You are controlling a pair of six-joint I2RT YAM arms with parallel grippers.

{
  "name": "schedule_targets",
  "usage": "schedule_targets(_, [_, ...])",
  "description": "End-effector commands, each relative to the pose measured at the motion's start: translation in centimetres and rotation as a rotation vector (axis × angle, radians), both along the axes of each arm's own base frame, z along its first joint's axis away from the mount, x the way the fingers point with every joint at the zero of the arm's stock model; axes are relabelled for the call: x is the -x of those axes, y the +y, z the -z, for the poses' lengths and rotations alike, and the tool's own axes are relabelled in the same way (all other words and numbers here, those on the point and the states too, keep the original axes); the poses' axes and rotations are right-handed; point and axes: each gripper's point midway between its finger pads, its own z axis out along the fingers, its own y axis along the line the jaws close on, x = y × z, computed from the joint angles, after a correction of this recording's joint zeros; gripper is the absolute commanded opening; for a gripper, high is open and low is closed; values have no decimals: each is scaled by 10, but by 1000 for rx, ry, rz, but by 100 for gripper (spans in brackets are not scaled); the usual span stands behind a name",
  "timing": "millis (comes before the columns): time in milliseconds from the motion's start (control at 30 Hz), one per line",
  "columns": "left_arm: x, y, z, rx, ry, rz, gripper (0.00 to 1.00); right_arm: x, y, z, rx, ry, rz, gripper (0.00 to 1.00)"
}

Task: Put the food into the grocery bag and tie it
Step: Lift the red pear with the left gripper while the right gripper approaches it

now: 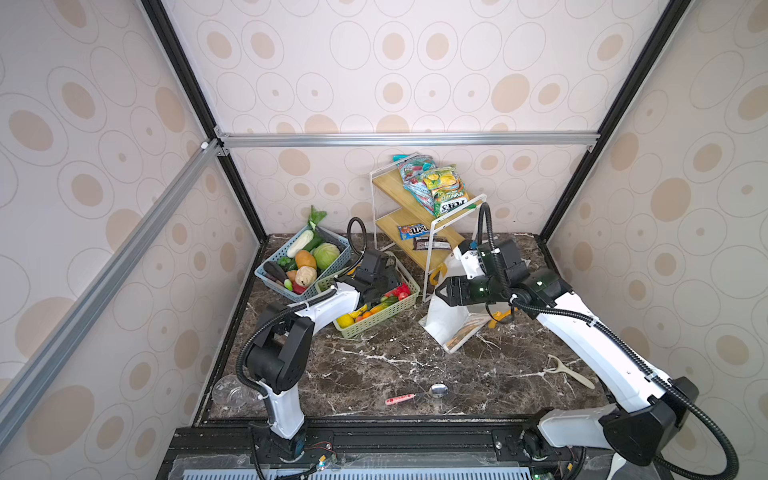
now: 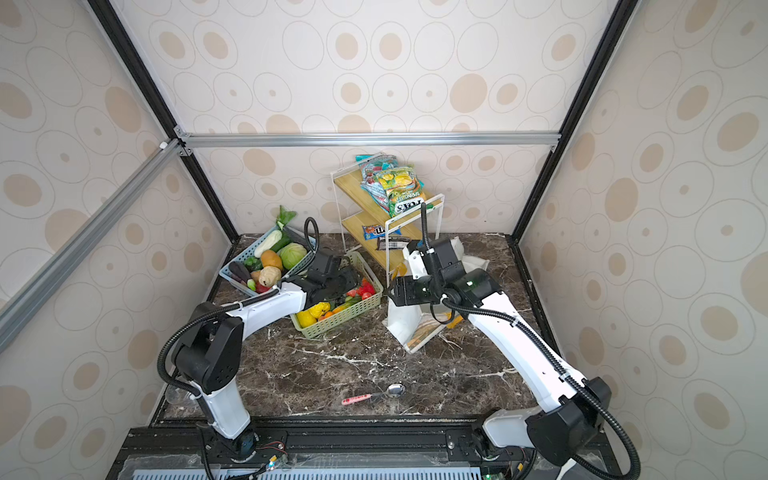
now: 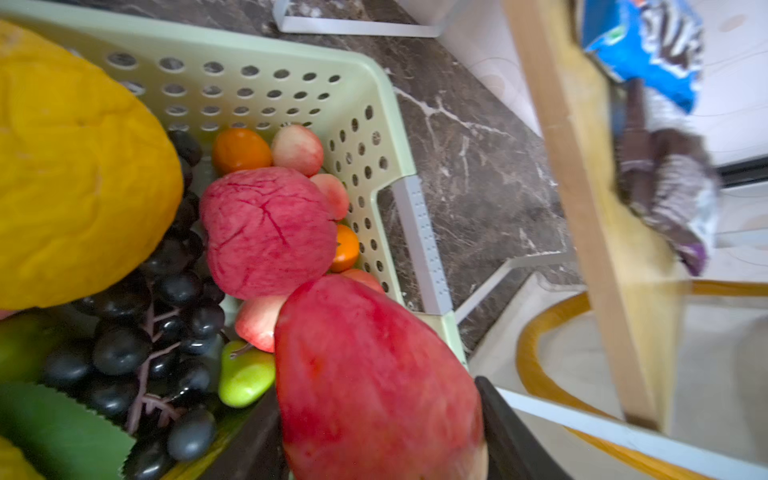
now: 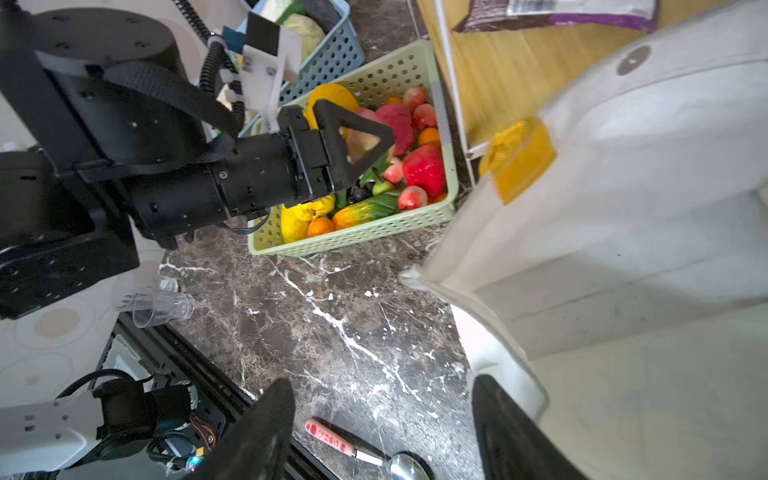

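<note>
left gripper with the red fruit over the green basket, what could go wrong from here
The red fruit juts well past the left gripper and could slip out. The white shelf frame stands between the green basket and the grocery bag; the arm might clip it. The right gripper is open beside the bag's edge, not gripping, so the slumped bag could fold when the fruit lands.

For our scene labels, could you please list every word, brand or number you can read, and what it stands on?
"m&m", partly seen: blue packet.
"SPRING…", upside down, ending unclear: yellow-green snack bag.
Perhaps "FOX'S", large white letters, uncertain: same bag.
Too blurred or small to read: red marks on the pink spoon handle, barcode digits on the dark wrapper, print on the red-and-teal bag.
</note>
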Motion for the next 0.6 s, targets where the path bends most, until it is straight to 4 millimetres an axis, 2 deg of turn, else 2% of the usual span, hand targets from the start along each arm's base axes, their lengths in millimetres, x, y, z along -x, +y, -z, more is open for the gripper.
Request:
schedule_targets(0, [1,2,-27,74,-34,21,61,-4,23,-32,-147,-132,-56,71])
schedule_targets(200, [3,9,-48,102,-64,16,62,-5,50,-39,-176,-222,-72,71])
schedule_targets(433, [8,13,-65,205,-65,28,62,-20,80,-23,-188,-345,-41,71])
schedule_targets(567, [10,24,-75,223,-71,14,63,-28,92,-18,-198,-395,-22,71])
